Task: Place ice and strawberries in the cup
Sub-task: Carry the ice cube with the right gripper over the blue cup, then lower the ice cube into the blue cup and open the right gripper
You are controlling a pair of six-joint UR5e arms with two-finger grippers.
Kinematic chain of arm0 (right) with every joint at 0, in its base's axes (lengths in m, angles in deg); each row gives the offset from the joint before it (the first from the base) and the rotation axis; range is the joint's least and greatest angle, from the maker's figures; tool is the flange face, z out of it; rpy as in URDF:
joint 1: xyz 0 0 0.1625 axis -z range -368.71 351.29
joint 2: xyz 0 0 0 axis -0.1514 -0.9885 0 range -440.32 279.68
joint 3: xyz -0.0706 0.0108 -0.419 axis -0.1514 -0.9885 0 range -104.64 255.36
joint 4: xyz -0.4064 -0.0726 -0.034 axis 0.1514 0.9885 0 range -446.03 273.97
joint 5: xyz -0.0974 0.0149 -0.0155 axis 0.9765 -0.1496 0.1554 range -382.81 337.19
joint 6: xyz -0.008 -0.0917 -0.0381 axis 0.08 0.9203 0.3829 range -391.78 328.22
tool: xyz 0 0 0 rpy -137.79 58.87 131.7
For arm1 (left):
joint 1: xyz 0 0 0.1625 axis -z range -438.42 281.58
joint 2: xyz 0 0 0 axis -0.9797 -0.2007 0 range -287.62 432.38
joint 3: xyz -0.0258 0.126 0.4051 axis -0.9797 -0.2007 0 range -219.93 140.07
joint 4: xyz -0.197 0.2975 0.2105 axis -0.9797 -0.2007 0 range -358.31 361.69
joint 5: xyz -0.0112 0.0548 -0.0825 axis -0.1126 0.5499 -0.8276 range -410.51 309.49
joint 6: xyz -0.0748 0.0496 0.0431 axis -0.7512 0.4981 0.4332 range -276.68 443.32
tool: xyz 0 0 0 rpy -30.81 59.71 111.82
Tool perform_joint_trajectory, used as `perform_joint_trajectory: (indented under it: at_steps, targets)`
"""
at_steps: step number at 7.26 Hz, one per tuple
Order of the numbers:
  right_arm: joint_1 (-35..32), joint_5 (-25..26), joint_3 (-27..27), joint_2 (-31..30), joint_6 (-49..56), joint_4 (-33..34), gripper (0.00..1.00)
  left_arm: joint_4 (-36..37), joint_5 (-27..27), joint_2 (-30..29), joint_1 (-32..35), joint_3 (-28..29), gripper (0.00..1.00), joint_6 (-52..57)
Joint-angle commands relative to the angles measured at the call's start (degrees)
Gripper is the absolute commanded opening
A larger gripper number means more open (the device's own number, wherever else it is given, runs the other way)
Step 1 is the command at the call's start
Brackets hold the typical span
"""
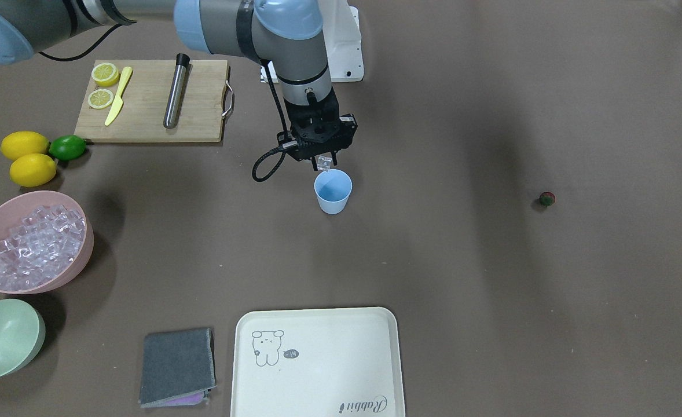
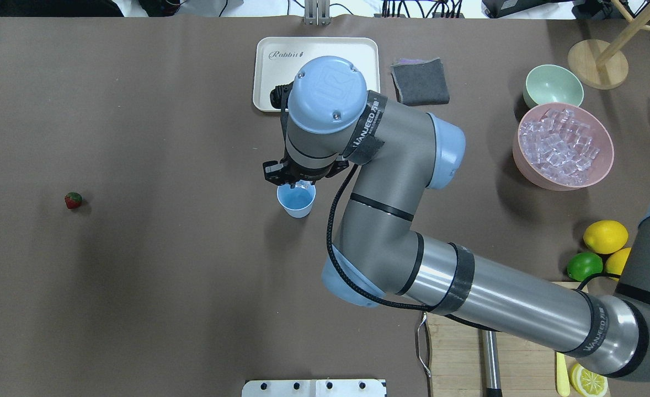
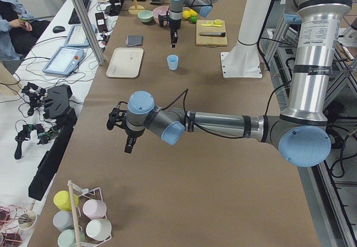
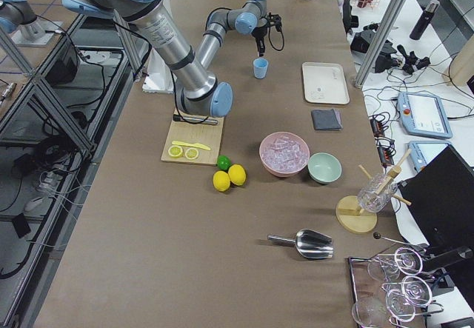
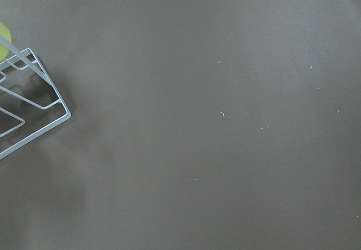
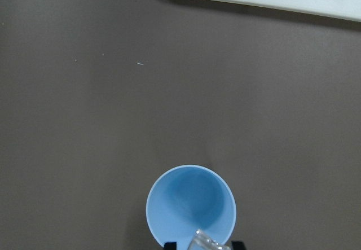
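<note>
The light blue cup [image 1: 333, 192] stands upright in the middle of the table and looks empty in the right wrist view [image 6: 190, 205]. My right gripper [image 1: 325, 165] hangs just above the cup's rim, shut on one clear ice cube [image 6: 206, 240]. The rest of the ice [image 1: 33, 243] is piled in a pink bowl [image 2: 523, 165]. A single small red strawberry [image 2: 73, 200] lies alone on the table, far from the cup. My left gripper [image 3: 129, 145] hovers over bare table near the cup rack; I cannot tell whether it is open or shut.
A cream tray [image 1: 318, 324], a grey cloth [image 1: 178, 365] and a pale green bowl [image 1: 2, 339] sit near the cup's side of the table. A cutting board [image 1: 153, 101] carries lemon halves, a yellow knife and a metal muddler. Two lemons and a lime [image 1: 68, 147] lie beside it.
</note>
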Motion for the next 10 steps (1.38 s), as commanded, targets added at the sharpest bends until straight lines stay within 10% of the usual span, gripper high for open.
perform_joint_trajectory:
  at_steps: [1,6,10]
  targets:
    - [0.62,1.20,-2.66,1.20,-0.23,-0.29,0.01,-0.01,0.00,0.15,0.01,0.01,0.97,0.04]
    - [2.02,3.65,-5.03,-0.82,-1.90,-7.32,0.05,-0.10,0.00,0.06,0.01,-0.43,0.97,-0.05]
    - [2.73,4.44,-4.77,-1.17,-2.86,-7.58,0.81,-0.10,0.00,0.06,0.01,-0.43,0.97,-0.05]
